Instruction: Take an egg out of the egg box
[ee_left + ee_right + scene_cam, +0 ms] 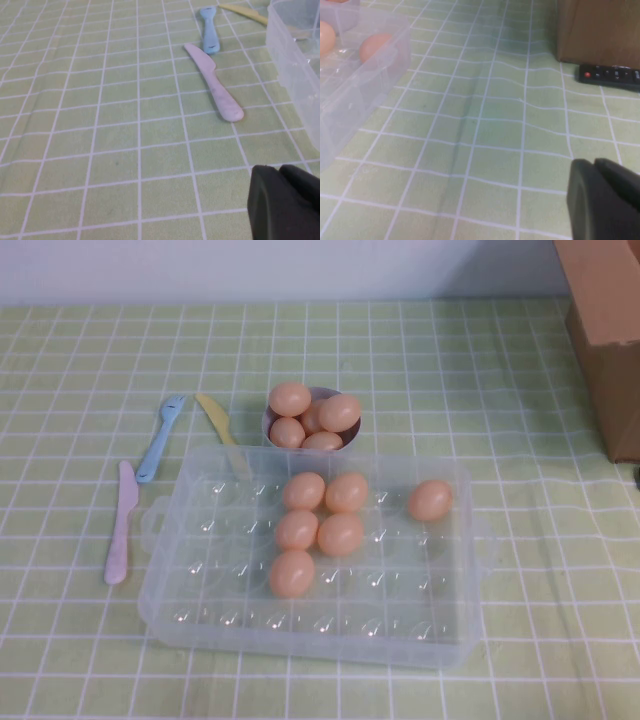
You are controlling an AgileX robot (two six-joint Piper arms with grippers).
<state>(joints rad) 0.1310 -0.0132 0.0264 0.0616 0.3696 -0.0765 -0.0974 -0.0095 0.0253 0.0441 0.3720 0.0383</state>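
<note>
The clear plastic egg box (200, 625) lies in the middle of the table and holds several peach-orange eggs. Five sit in a cluster near its middle, such as one egg (291, 573) nearest me, and one egg (430, 500) lies alone towards the right. Neither gripper shows in the high view. My left gripper (278, 170) is shut and empty, low over the cloth left of the box (295, 55). My right gripper (594, 163) is shut and empty over the cloth right of the box (350, 85), where an egg (375, 46) shows through the wall.
A small bowl (271, 420) with several eggs stands behind the box. A pink knife (120, 525), a blue fork (160, 438) and a yellow knife (215, 418) lie to its left. A brown cardboard box (605, 330) stands at the far right, with a black remote (610, 75) beside it.
</note>
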